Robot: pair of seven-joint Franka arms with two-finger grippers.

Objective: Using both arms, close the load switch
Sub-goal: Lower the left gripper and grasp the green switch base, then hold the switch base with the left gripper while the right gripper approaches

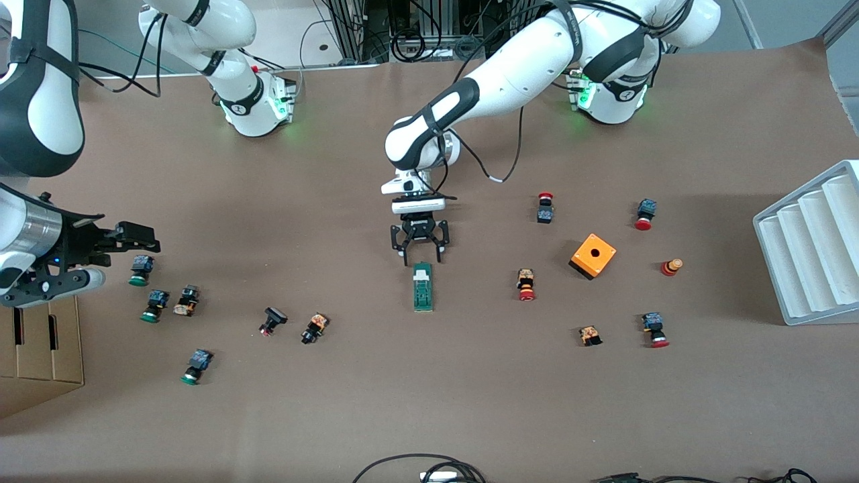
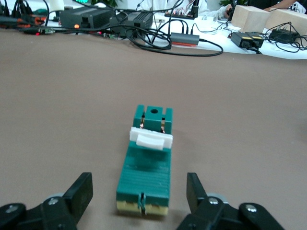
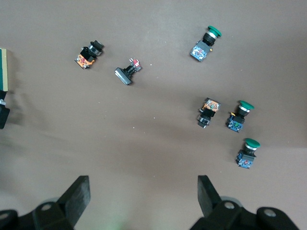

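The load switch [image 1: 422,287] is a narrow green block lying mid-table, with its long side running toward the front camera. Its white tab [image 2: 151,139] sits raised across the body near the end that faces away from my left wrist camera. My left gripper [image 1: 422,257] is low at the switch's end nearest the robots' bases. It is open, and the switch's end [image 2: 144,199] lies between its fingers [image 2: 80,194] with a gap on each side. My right gripper [image 1: 137,236] hangs open and empty over the green push-buttons [image 3: 240,117] at the right arm's end of the table.
An orange cube with a hole [image 1: 593,255] and red push-buttons [image 1: 526,284] lie toward the left arm's end. A white ribbed rack [image 1: 812,248] stands at that edge. More push-buttons [image 1: 315,327] lie toward the right arm's end, beside a cardboard box [image 1: 40,349].
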